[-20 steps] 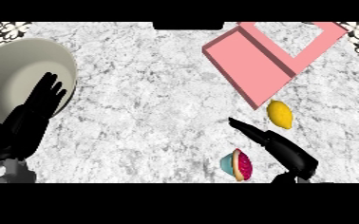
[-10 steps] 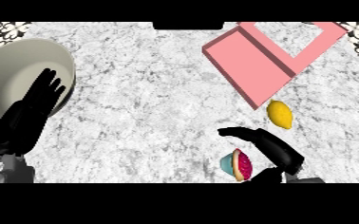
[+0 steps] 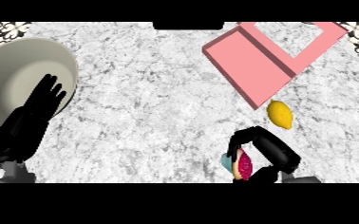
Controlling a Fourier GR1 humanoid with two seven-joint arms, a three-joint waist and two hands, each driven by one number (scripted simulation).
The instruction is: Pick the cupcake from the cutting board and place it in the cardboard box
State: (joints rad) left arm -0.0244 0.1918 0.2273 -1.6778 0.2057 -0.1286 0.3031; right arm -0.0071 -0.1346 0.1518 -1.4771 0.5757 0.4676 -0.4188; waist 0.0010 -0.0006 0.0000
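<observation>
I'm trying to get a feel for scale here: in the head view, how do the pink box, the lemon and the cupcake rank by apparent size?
1. Pink box, clearly largest.
2. Lemon and cupcake: unsure, since the right hand hides part of the cupcake.

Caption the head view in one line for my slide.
Right hand curled over the cupcake near a lemon and pink box; left hand resting open.

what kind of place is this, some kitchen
Probably a kitchen counter: a grey-white marbled stone top carrying food, namely a lemon and a pink-topped cupcake under the right hand, plus a large pale bowl-like dish at the left.
</observation>
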